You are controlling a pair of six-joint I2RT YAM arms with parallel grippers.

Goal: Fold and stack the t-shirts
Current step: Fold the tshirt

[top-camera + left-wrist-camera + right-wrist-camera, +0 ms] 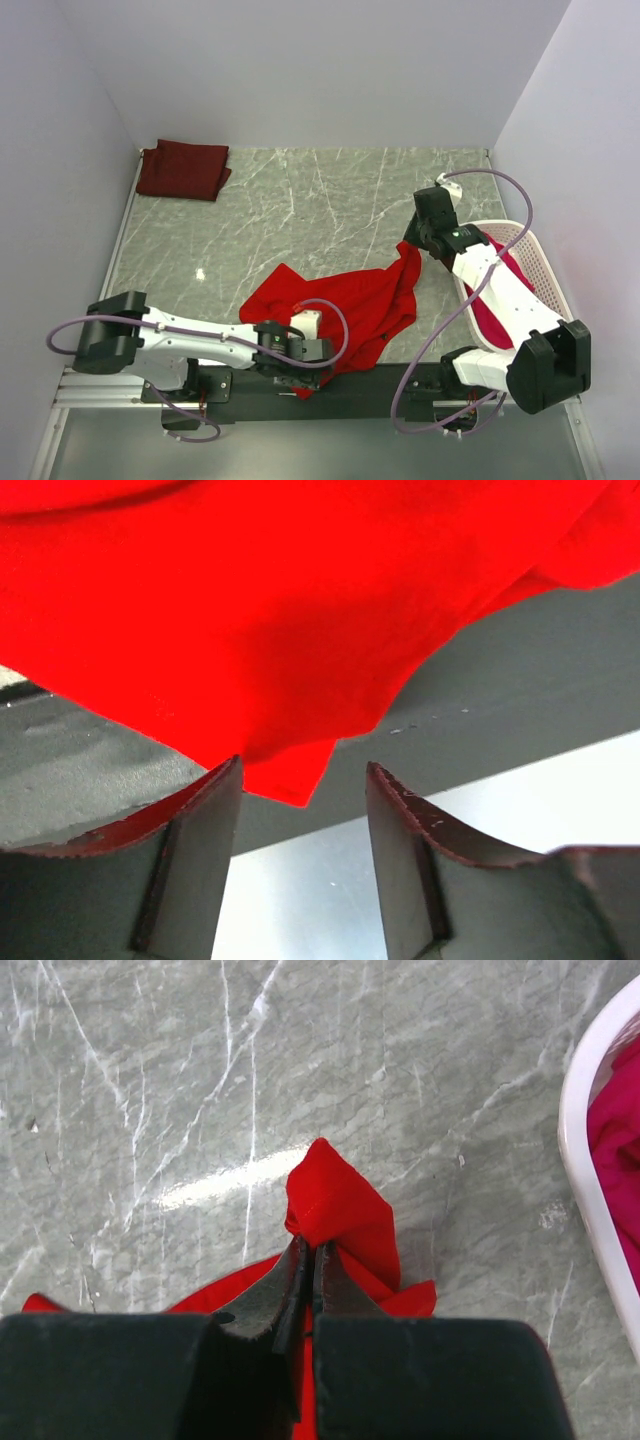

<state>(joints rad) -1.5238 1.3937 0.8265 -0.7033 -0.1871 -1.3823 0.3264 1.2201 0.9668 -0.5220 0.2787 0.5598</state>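
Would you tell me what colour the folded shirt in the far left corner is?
The folded shirt is dark maroon, clearest in the top external view.

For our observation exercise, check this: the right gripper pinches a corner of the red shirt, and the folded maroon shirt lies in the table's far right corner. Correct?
One slip: the folded maroon shirt lies in the far left corner, as the top external view shows. The right gripper does pinch a corner of the red shirt.
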